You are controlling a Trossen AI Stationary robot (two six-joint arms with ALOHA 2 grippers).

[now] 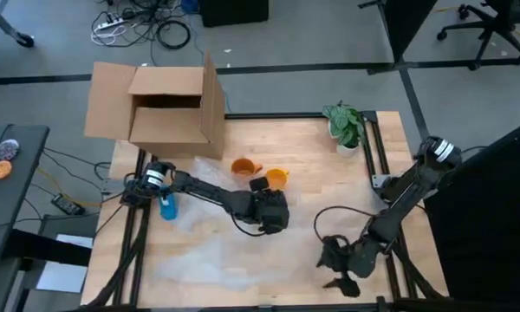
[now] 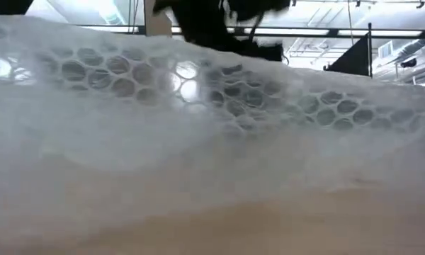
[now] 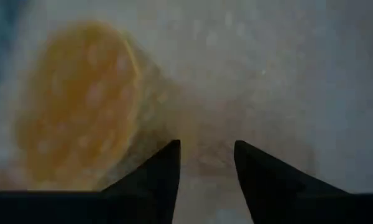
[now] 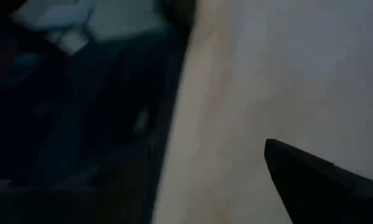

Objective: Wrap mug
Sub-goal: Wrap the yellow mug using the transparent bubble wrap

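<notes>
- High view: two orange mugs are sitting mid-tabletop (image 1: 329,173), one mug (image 1: 243,166) just left of the other mug (image 1: 277,178), both at the far edge of the bubble wrap sheet (image 1: 217,247). The left hand (image 1: 273,208) is hovering just below the right-hand mug. The right hand (image 1: 340,276) is waiting near the front right corner; can't tell if its fingers are apart. A cardboard box (image 1: 165,108), a blue bottle (image 1: 167,206) and a potted plant (image 1: 345,126) are also there.
- Low view: bubble wrap is filling nearly everything, a floppy, light hump. It'll crumple and slide easily, so I'd pinch an edge.
- Left wrist view: fingers (image 3: 165,171) are standing apart with nothing between them, the orange mug looming blurry beside them, apparently through wrap. It looks rigid, slick and breakable, so I'd grip the rim or handle.
- Right wrist view: just bare tabletop edge and one finger.
</notes>
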